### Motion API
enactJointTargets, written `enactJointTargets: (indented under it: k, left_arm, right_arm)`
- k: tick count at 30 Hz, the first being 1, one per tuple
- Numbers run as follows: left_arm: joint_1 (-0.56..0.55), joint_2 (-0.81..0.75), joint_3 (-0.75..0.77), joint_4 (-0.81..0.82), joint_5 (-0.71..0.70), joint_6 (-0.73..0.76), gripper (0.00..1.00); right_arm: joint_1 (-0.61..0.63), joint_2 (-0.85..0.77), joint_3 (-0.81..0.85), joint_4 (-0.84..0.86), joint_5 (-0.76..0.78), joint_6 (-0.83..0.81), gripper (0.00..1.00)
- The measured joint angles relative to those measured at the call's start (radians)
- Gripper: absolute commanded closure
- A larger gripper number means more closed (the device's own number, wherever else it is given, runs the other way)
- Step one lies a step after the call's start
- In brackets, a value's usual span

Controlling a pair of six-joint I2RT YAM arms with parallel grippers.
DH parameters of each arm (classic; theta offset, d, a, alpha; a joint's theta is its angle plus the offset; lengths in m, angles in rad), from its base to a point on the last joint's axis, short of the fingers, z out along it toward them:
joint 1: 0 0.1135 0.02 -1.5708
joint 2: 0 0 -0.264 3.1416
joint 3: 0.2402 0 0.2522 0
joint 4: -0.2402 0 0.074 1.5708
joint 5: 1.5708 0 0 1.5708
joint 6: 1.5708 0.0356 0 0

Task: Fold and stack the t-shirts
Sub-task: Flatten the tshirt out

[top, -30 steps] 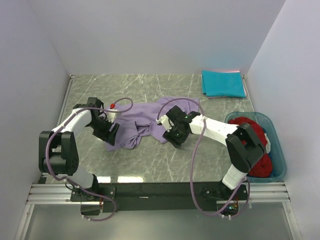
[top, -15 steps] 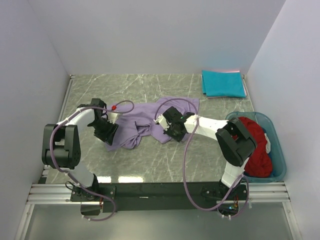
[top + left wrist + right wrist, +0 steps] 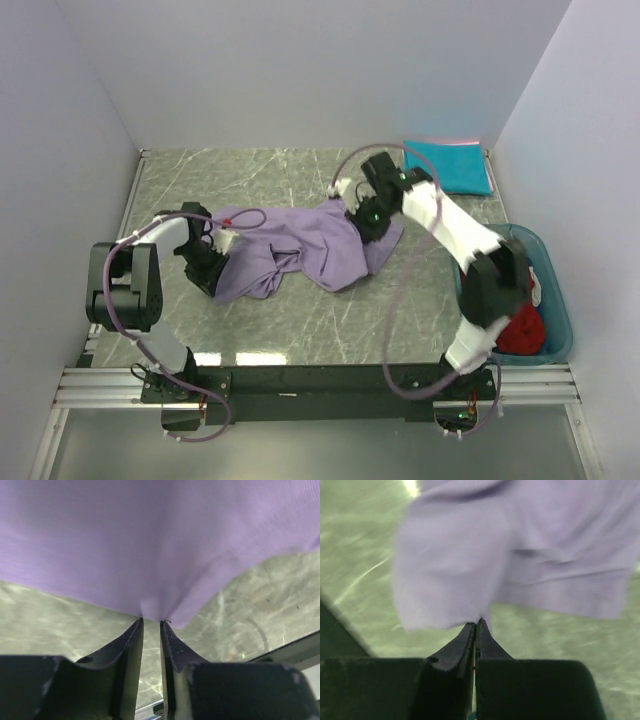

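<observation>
The lavender t-shirt (image 3: 300, 245) lies stretched across the middle of the table. My left gripper (image 3: 205, 266) is still part open at its left edge, low on the table; in the left wrist view the fabric (image 3: 150, 545) creases into the nearly closed tips of that gripper (image 3: 151, 621). My right gripper (image 3: 366, 214) is raised over the shirt's far right part, shut on a fold of it. The right wrist view shows that gripper (image 3: 476, 622) with cloth (image 3: 520, 545) hanging from it. A folded teal t-shirt (image 3: 447, 166) lies at the back right. A dark red t-shirt (image 3: 520, 327) sits in the bin.
A translucent teal bin (image 3: 558, 305) stands at the right edge, partly behind my right arm. White walls close in the left, back and right sides. Purple cables loop off both arms. A metal rail (image 3: 320, 380) runs along the near edge.
My right gripper shut on the lavender shirt, then rose and swung toward the back right, pulling the cloth out. My left gripper came down and narrowed at the shirt's left edge.
</observation>
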Motion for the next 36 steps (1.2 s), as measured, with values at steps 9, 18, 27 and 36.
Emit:
enactJointTargets:
  k: [9,18,27,36]
  left_arm:
    - [0.031,0.069,0.132,-0.014,0.022,-0.004,0.62]
    - [0.031,0.054,0.129,-0.044,0.068,-0.004,0.6]
    - [0.054,0.01,0.085,-0.056,0.106,0.005,0.37]
    - [-0.001,-0.062,0.0,-0.02,0.106,0.01,0.37]
  right_arm:
    - [-0.19,0.432,0.248,-0.015,0.051,0.022,0.29]
    - [-0.182,0.04,0.025,0.008,0.023,0.093,0.47]
    - [-0.176,0.185,-0.026,0.092,-0.032,0.231,0.36]
    - [-0.157,0.27,-0.038,0.188,-0.045,0.285,0.57]
